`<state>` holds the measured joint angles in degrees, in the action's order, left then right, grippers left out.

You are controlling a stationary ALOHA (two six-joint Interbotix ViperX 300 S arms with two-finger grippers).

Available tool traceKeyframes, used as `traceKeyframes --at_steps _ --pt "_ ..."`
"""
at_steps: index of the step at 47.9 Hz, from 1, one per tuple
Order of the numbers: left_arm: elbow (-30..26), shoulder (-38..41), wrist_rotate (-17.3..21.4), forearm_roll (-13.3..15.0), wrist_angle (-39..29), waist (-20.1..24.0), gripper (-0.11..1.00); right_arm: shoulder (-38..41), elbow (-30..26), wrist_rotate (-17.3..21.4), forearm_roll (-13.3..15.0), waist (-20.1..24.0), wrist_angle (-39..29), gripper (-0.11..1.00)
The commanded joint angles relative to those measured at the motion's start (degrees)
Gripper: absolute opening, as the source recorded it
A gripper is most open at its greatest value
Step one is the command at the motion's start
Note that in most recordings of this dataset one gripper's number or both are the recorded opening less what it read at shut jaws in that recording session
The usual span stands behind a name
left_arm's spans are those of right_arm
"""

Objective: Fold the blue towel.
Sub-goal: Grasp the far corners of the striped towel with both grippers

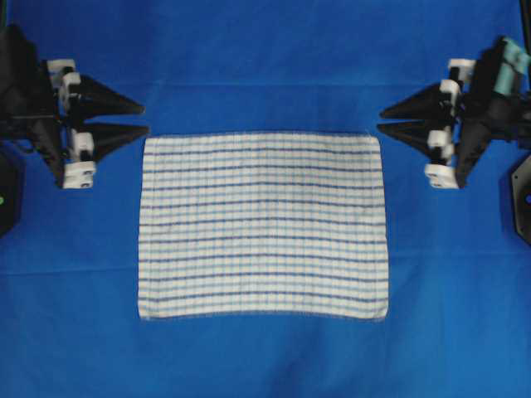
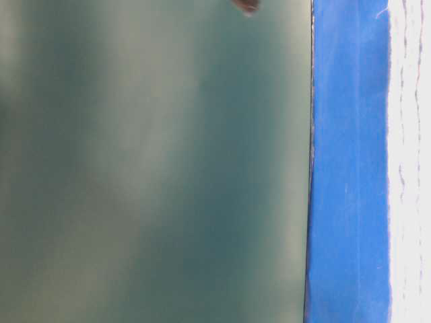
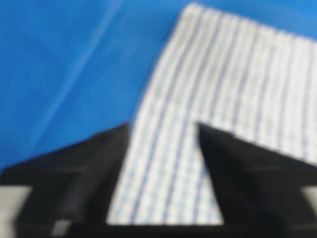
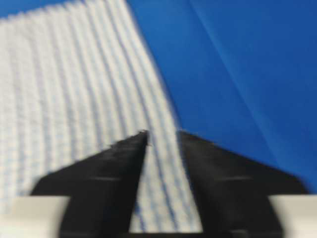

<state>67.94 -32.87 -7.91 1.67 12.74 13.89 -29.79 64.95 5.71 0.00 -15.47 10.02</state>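
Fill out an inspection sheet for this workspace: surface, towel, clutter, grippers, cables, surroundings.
Surface: blue table cloth, a few soft creases.
Job's things: striped towel lying flat and unfolded in the middle, edges slightly frayed.
Clutter: nothing seen.
Grippers: left gripper at the towel's upper left corner, jaws open, empty; right gripper at the upper right corner, jaws open, empty. Neither grips the towel.
Cables: nothing seen.
Surroundings: blurred grey-green background beyond the table edge in the table-level view.

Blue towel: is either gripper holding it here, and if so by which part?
Nothing is held. The blue towel lies flat and unfolded; the left gripper and right gripper sit beside its far corners, jaws open.
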Motion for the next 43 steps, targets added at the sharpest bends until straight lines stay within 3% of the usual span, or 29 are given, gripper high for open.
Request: traceKeyframes --at_steps 1,4,8,25,43 --pt "-0.4 3.1 -0.4 0.2 0.6 1.4 0.59 4.0 -1.9 0.1 -0.3 -1.0 0.0 0.54" --pt "-0.4 5.4 -0.4 0.1 1.0 1.7 0.76 6.6 -2.3 0.1 -0.3 -1.6 0.0 0.64" --pt "-0.3 9.1 -0.4 0.1 2.1 2.0 0.89 9.9 -2.6 0.1 -0.3 -2.4 0.1 0.62" --pt "0.0 24.1 -0.2 0.1 9.6 4.1 0.86 22.1 -3.8 0.1 -0.3 -5.1 0.8 0.59" --pt "-0.6 32.5 -0.1 0.1 10.5 5.7 0.84 26.6 -4.0 0.1 -0.2 -5.1 0.7 0.58"
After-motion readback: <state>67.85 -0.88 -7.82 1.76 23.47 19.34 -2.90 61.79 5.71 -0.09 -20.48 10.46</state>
